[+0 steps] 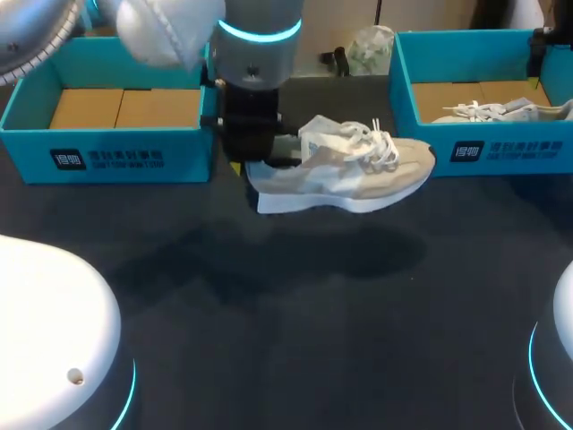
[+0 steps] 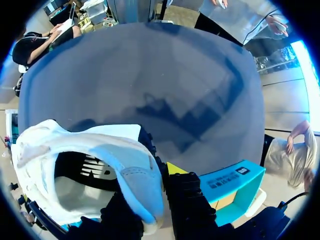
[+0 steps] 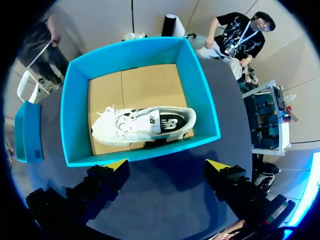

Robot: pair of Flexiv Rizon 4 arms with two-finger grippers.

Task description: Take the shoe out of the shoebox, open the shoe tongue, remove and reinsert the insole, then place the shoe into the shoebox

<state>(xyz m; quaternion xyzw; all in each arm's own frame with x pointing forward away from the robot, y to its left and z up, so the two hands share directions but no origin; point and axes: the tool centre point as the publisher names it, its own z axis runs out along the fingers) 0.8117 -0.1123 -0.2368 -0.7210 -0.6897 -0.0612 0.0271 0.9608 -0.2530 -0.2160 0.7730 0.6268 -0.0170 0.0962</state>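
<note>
landmark: shoe (image 1: 349,170), heel clamped in left gripper (image 1: 258,166), hanging above table (image 1: 286,313)
front of shoe: broad bare table, open passage
left of shoe: left arm (image 1: 255,54) blocks; left shoebox (image 1: 107,152) beyond it
right of shoe: right shoebox (image 1: 483,150) wall near toe, second shoe (image 3: 142,125) inside
behind shoe: open lane between boxes

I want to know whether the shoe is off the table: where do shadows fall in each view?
Head view: the shoe in the left claw throws a soft shadow on the table, apart from its sole, so it looks lifted. Left wrist view: that shadow lies well ahead of the claw. Right wrist view: the table is shaded beside the shoebox.
</note>
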